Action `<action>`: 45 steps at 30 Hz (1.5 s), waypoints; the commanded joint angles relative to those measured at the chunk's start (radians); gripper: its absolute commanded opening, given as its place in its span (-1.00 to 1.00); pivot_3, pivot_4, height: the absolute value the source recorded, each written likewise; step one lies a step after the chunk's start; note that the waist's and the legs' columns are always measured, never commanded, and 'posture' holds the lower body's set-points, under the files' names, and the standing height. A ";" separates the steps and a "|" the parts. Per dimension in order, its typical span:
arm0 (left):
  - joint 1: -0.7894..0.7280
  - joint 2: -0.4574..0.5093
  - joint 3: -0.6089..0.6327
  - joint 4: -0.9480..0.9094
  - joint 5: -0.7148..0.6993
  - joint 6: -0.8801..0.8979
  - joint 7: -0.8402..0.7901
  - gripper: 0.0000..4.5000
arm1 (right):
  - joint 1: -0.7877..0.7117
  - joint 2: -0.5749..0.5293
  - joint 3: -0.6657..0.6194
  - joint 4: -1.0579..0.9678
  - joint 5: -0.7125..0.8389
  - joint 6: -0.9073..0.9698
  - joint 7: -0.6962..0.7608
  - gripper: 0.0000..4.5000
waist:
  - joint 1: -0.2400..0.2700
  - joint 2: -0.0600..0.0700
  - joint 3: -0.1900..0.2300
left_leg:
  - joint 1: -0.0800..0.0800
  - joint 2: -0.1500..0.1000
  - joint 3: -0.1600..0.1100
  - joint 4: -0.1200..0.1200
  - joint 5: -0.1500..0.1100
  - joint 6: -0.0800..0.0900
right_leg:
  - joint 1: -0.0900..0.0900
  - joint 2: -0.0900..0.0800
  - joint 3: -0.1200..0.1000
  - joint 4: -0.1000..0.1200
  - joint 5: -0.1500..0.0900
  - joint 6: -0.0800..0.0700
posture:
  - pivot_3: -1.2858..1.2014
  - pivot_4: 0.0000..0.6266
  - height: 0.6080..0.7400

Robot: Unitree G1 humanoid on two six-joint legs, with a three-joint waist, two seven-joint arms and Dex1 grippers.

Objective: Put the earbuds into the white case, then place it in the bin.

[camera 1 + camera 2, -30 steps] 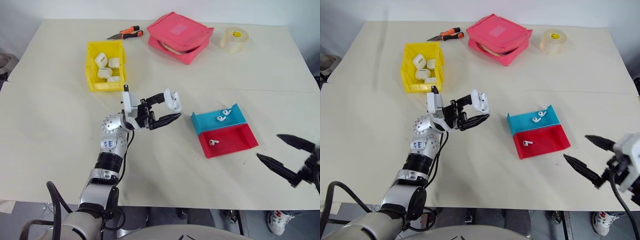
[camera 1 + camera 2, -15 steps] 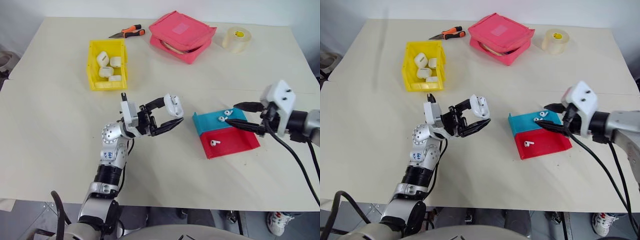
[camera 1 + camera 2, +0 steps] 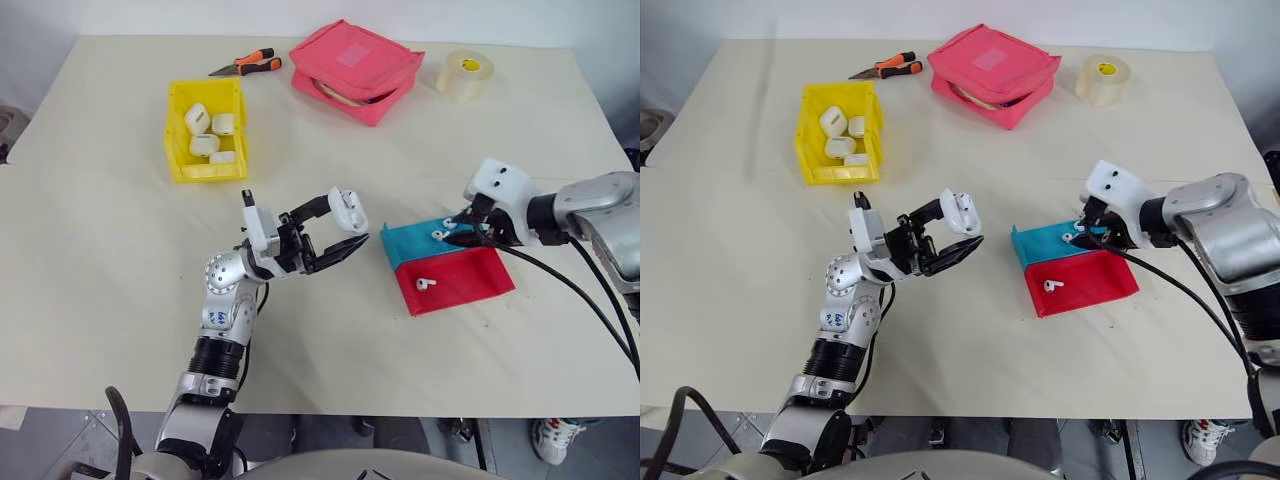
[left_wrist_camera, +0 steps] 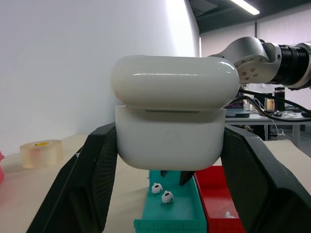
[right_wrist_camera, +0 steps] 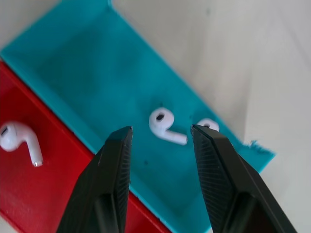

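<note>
A: Start with the big things. What sits on the table [image 3: 100, 300]?

B: Toward the far edge, a pink zip pouch [image 3: 355, 70], with a roll of tape [image 3: 465, 75] beside it nearer the far right corner, and orange-handled pliers [image 3: 245, 66] on its other side. The yellow bin [image 3: 206, 130] stands on the far left part, open top up, with several white cases already lying in it.

A: And the trays?

B: A blue tray [image 3: 430, 243] and a red tray [image 3: 455, 282] lie side by side, touching, on the right half. The blue one holds two earbuds [image 5: 165, 126] close together near one end. The red one holds a single earbud [image 3: 426, 284].

A: The left gripper [image 3: 340, 228]?

B: Raised above the middle of the table, pointing toward the right, clamped on the white case [image 4: 170, 109]. The case sits squarely between the two black fingers, lid wide open.

A: The right gripper [image 5: 160, 133]?

B: Tilted down over the blue tray, its fingers parted, tips on either side of one earbud there. They are near the earbud but apart from it.
</note>
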 commanded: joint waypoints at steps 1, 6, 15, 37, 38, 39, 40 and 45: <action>0.003 -0.005 -0.011 -0.044 -0.001 -0.020 0.009 0.24 | -0.051 0.020 0.026 0.031 -0.050 -0.001 0.045 -0.15 | -0.001 0.000 0.000 | 0.000 0.000 0.000 0.000 0.000 0.000 | 0.000 0.000 0.000 0.000 0.000 0.000 | 0.03 -0.52 1.00; 0.007 -0.006 -0.018 -0.050 -0.003 -0.021 0.014 0.24 | -0.108 0.072 0.064 0.117 -0.113 -0.026 0.079 -0.15 | 0.002 0.000 0.000 | -0.001 0.000 0.000 0.001 0.000 0.000 | 0.000 0.000 0.000 0.000 0.000 0.000 | 0.03 -0.52 1.00; 0.021 -0.006 -0.026 -0.073 -0.004 -0.016 0.024 0.24 | -0.143 0.119 0.092 0.221 -0.204 -0.090 0.134 -0.15 | 0.000 0.000 0.000 | -0.003 0.000 -0.001 0.001 0.000 0.000 | -0.001 0.000 -0.001 0.000 0.000 0.000 | 0.03 -0.52 1.00; 0.026 0.003 -0.025 -0.080 -0.002 -0.020 0.041 0.24 | -0.144 0.172 0.087 0.246 -0.275 -0.111 0.188 -0.57 | -0.001 0.000 0.000 | -0.003 0.000 -0.001 0.001 0.000 0.000 | -0.001 0.000 -0.001 0.000 0.000 0.000 | 0.03 -0.52 1.00; 0.023 0.002 -0.025 -0.078 -0.001 -0.021 0.041 0.24 | -0.142 0.171 0.087 0.245 -0.277 -0.114 0.189 -0.71 | 0.000 0.000 0.000 | -0.003 0.000 -0.001 0.001 0.000 0.000 | -0.001 0.000 -0.001 0.000 0.000 0.000 | 0.03 -0.52 1.00; 0.021 0.002 -0.025 -0.076 -0.001 -0.021 0.041 0.24 | -0.141 0.171 0.088 0.245 -0.280 -0.117 0.189 -0.81 | 0.000 0.000 0.000 | -0.003 0.000 -0.001 0.001 0.000 0.000 | -0.001 0.000 -0.001 0.000 0.000 0.000 | 0.03 -0.52 1.00; 0.021 0.002 -0.025 -0.075 -0.001 -0.022 0.041 0.24 | -0.136 0.170 0.081 0.235 -0.276 -0.122 0.190 -0.81 | 0.000 0.000 0.000 | -0.003 0.000 -0.001 0.002 0.000 0.000 | -0.001 0.000 -0.001 0.000 0.000 0.000 | 0.03 -0.52 1.00; 0.030 0.008 -0.031 -0.085 -0.007 -0.014 0.027 0.24 | -0.121 0.164 0.018 0.161 -0.244 -0.106 0.171 -0.81 | 0.000 0.000 0.000 | -0.003 0.000 -0.001 0.002 0.000 0.000 | -0.001 0.000 -0.001 0.000 0.000 0.000 | 0.03 -0.52 1.00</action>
